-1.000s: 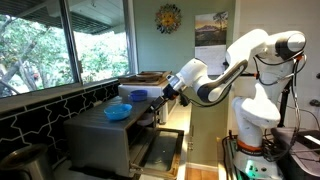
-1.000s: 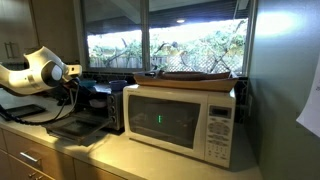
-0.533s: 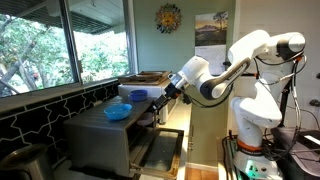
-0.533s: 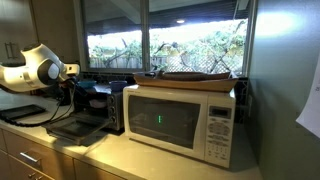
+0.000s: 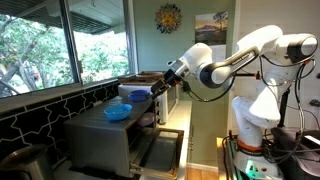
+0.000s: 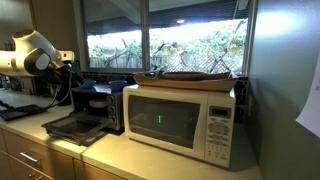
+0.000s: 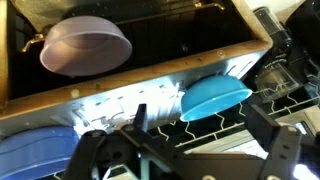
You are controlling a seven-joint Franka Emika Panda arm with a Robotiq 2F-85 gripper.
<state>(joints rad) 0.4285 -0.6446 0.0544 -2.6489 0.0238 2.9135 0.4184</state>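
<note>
Blue dish [image 7: 35,155]: seen at the lower left of the wrist view, partly cut off, on top of the toaster oven [image 5: 100,135].
Lavender bowl [image 7: 85,45]: laid in the right part of the open toaster oven, its rim turned toward the camera.
Jaws: spread wide with nothing pinched; held above the oven top, the fingers [image 7: 95,160] apart from every dish.
Blue bowl [image 7: 215,97]: placed on the oven top near the edge toward the open door, seen between the fingers, untouched.
Toaster oven: set on the worktop [image 6: 130,150] along the window-side edge, its door dropped open.
Microwave [image 6: 180,120]: stood just beside the oven, with the tray carried on it.
</note>
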